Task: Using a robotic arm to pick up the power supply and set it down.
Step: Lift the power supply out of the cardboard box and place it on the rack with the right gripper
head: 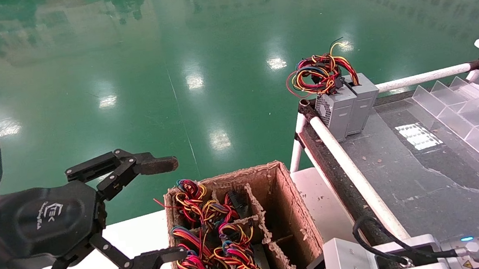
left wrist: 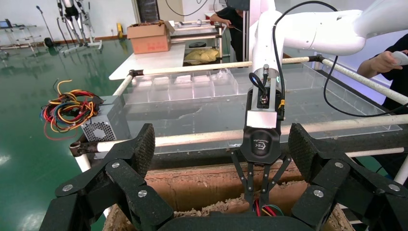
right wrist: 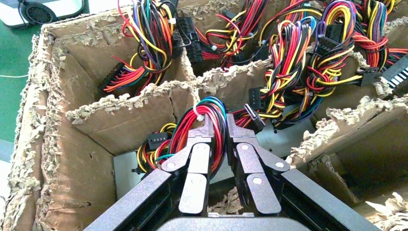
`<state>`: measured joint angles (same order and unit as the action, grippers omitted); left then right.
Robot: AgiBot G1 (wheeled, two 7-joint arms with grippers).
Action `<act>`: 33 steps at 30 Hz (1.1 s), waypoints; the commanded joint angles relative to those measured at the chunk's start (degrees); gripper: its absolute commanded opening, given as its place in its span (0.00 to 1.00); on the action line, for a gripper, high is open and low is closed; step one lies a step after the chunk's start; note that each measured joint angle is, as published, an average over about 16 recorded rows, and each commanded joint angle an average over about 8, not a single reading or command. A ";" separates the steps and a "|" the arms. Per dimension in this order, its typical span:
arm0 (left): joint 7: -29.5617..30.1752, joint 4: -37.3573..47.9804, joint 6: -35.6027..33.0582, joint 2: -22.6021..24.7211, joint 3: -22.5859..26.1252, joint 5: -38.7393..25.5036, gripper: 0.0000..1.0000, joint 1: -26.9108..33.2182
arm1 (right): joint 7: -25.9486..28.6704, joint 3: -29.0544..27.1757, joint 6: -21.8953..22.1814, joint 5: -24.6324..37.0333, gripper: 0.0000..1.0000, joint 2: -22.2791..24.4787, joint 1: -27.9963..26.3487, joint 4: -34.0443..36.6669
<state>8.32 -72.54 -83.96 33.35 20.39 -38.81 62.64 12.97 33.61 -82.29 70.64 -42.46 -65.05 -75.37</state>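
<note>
My right gripper, all black with linkage fingers, reaches down into a cell of the divided cardboard box. Its fingers are pinched together on a bundle of red, black and green wires. That bundle belongs to the power supply, whose grey metal body lies low in the cell. In the left wrist view the right gripper reaches down at a slant into the box. Left of the box my left gripper hangs open, holding nothing.
Other cells of the box hold more wired supplies. Two grey boxes with wire bunches stand at the far corner of the dark table, behind a white rail. Clear divider trays sit at the right.
</note>
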 commanded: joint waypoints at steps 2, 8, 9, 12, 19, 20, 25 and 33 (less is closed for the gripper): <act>0.00 0.00 0.00 0.00 0.00 0.00 1.00 0.00 | 0.00 -0.01 0.03 0.00 0.00 0.00 -0.01 -0.01; 0.00 0.00 0.00 0.00 0.00 0.00 1.00 0.00 | 0.00 -0.02 0.06 0.00 0.00 0.00 -0.01 -0.01; 0.00 0.00 0.00 0.00 0.00 0.00 1.00 0.00 | 0.00 -0.03 0.06 0.00 0.00 0.00 -0.01 -0.01; 0.00 0.00 0.00 0.00 0.00 0.00 1.00 0.00 | 0.00 -0.04 0.07 0.01 0.00 0.00 -0.01 -0.01; 0.00 0.00 0.00 0.00 0.00 0.00 1.00 0.00 | 0.00 -0.06 0.10 0.02 0.00 0.00 -0.01 -0.01; 0.00 0.00 0.00 0.00 0.00 0.00 1.00 0.00 | 0.00 -0.06 0.10 0.03 0.00 0.00 -0.01 -0.01; 0.00 0.00 0.00 0.00 0.00 0.00 1.00 0.00 | 0.00 -0.07 0.12 0.04 0.00 0.00 -0.01 -0.01; 0.00 0.00 0.00 0.00 0.00 0.00 1.00 0.00 | 0.00 -0.08 0.13 0.07 0.00 0.00 -0.01 -0.02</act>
<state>8.32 -72.54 -83.96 33.35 20.39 -38.80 62.65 12.97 33.54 -82.16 70.70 -42.46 -65.06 -75.38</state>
